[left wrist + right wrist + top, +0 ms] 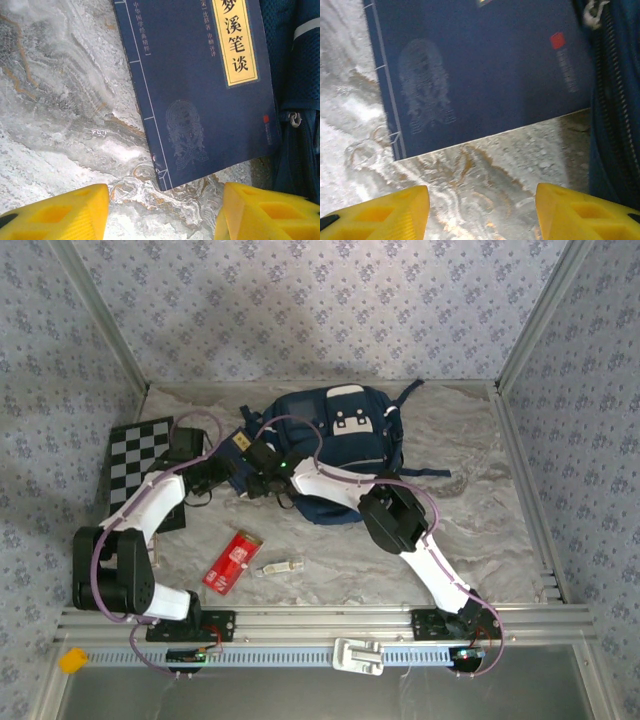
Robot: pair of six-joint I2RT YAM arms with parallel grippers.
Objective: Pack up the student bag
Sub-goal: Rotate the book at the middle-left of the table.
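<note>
On the counter [480,490], toward the back, your student bag [355,455] lies flat with its white patch [350,421] up. Your left claw [165,212] hangs released at the bag's left side, yellow fingers [60,212] apart over bare marble, a dark blue booklet [200,100] just ahead and the bag at its right. Your right claw [482,212], also released and empty, faces the booklet's lower edge, the bag's zipper [607,100] at right.
</note>
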